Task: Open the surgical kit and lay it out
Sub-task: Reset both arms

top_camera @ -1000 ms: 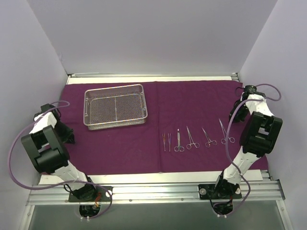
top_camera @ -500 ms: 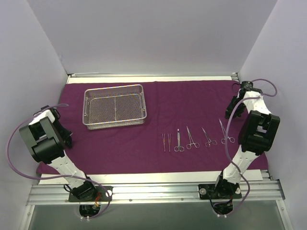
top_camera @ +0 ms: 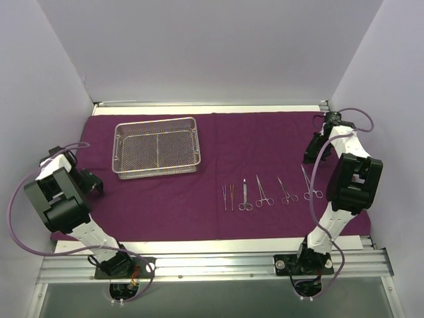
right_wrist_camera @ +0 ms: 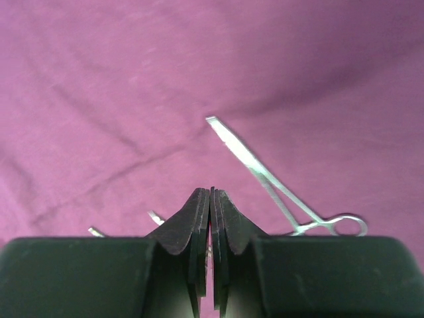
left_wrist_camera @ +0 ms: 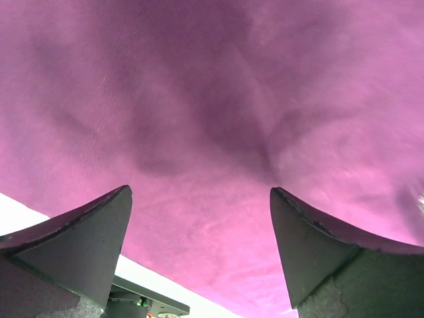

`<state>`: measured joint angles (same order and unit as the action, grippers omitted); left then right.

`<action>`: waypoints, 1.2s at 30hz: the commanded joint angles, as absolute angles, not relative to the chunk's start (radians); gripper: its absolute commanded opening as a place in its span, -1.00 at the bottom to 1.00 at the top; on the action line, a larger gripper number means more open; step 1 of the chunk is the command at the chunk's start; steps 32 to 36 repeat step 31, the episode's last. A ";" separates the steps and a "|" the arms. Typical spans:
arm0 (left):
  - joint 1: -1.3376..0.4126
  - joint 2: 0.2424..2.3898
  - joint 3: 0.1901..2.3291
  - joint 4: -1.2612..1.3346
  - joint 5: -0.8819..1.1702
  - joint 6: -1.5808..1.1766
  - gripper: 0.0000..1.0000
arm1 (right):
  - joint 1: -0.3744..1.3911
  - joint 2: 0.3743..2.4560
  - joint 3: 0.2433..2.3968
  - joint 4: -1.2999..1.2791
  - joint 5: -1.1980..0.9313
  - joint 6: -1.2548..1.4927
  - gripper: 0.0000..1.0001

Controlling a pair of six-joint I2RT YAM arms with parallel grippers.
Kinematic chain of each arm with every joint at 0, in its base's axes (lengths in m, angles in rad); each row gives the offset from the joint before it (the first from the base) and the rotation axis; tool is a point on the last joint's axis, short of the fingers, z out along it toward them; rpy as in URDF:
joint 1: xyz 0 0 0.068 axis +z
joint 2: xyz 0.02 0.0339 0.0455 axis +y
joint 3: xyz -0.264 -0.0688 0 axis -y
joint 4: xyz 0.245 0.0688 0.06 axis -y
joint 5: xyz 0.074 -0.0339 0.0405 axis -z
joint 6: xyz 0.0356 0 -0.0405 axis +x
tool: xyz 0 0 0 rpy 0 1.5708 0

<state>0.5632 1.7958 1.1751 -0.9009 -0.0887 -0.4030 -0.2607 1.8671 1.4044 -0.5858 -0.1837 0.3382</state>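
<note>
Left arm (top_camera: 56, 199) first: its jaws have sprung wide apart since a moment ago and grip nothing. They hang just over the near-left part of the purple cloth (top_camera: 172, 209), close to where its edge meets the bare table (top_camera: 199, 246). We read that as a let-go after tugging the cloth flat, since tray and tools both sit a shade further left than before. Meanwhile the right arm (top_camera: 354, 179) has swung in from the right wall toward the tools.

Working back from the near edge, six slim steel instruments (top_camera: 264, 191) lie in a neat row on the right half of the cloth. Their ring handles point toward us, and they are spaced apart so each can be picked up singly. Just beyond the row's right end, the right jaws are pressed fully together with nothing between them. The outermost clamp (right_wrist_camera: 265, 175) lies just ahead of them, so perhaps a straightening nudge is coming. Farthest back on the left, the wire tray (top_camera: 156, 173) sits emptied on the cloth, well clear of the row.
</note>
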 commanded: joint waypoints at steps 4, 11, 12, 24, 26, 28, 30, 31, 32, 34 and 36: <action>0.515 1.626 1.244 -0.928 -0.104 -0.440 0.87 | -0.173 1.815 1.488 -0.604 -0.204 0.350 -0.81; 0.375 1.427 1.327 -0.994 -0.107 -0.485 0.87 | -0.101 1.747 1.436 -0.569 -0.233 0.382 -0.57; 0.356 1.405 1.338 -0.989 -0.104 -0.492 0.87 | -0.091 1.738 1.425 -0.560 -0.239 0.383 -0.53; 0.101 1.396 1.382 -0.786 0.347 -0.462 0.88 | -0.041 1.476 1.160 -0.330 -0.503 0.435 0.99; 0.083 1.388 1.361 -0.712 0.440 -0.471 0.87 | -0.040 1.416 1.070 -0.240 -0.595 0.466 0.99; 0.072 1.372 1.327 -0.637 0.577 -0.494 0.87 | -0.040 1.308 0.955 -0.122 -0.691 0.553 0.99; 0.046 1.333 1.290 -0.615 0.613 -0.524 0.87 | -0.031 1.263 0.922 -0.046 -0.735 0.571 0.99; 0.034 1.324 1.275 -0.604 0.644 -0.534 0.87 | -0.032 1.218 0.902 -0.023 -0.750 0.609 0.99; 0.034 1.324 1.275 -0.604 0.644 -0.534 0.87 | -0.032 1.218 0.902 -0.023 -0.750 0.609 0.99; 0.034 1.324 1.275 -0.604 0.644 -0.534 0.87 | -0.032 1.218 0.902 -0.023 -0.750 0.609 0.99; 0.034 1.324 1.275 -0.604 0.644 -0.534 0.87 | -0.032 1.218 0.902 -0.023 -0.750 0.609 0.99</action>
